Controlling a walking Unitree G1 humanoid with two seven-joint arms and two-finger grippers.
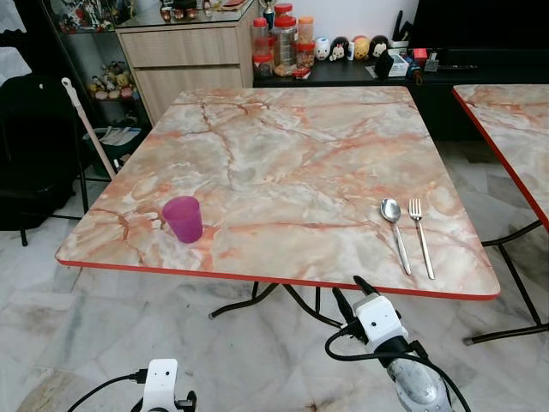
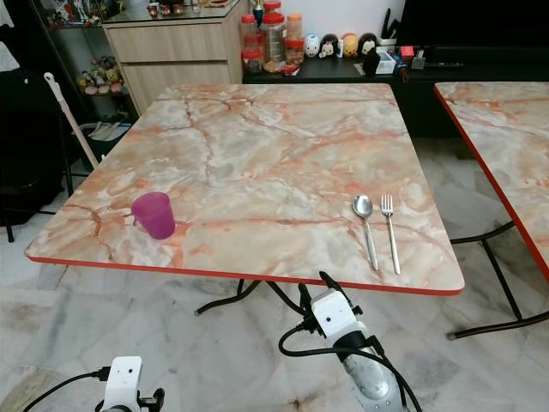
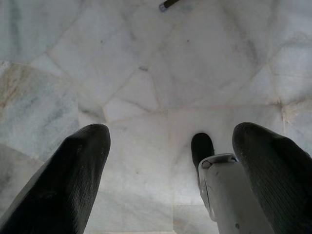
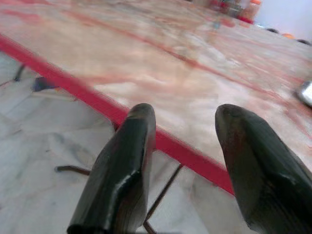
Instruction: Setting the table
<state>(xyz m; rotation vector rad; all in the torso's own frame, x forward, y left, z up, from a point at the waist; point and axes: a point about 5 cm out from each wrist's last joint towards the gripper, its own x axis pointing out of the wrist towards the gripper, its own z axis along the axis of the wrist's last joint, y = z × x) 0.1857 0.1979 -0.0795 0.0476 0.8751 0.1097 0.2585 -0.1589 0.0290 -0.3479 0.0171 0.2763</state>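
Note:
A purple plastic cup [image 1: 183, 218] stands upright near the front left corner of the marble-patterned table [image 1: 292, 154]. A metal spoon [image 1: 395, 230] and fork [image 1: 420, 236] lie side by side near the front right corner. My right gripper [image 1: 350, 293] is open and empty, raised about level with and just in front of the table's red front edge [image 4: 73, 87], left of the cutlery. In the left wrist view my left gripper [image 3: 170, 134] hangs low, open and empty, pointing down at the marble floor [image 3: 146, 58].
A second table of the same kind [image 1: 515, 129] stands close on the right, with a gap between. Behind are a wooden cabinet [image 1: 184, 51], jars [image 1: 283, 39] on a dark counter, and a mop handle [image 1: 86, 120] at the left. Black table legs [image 1: 257, 300] stand under the front edge.

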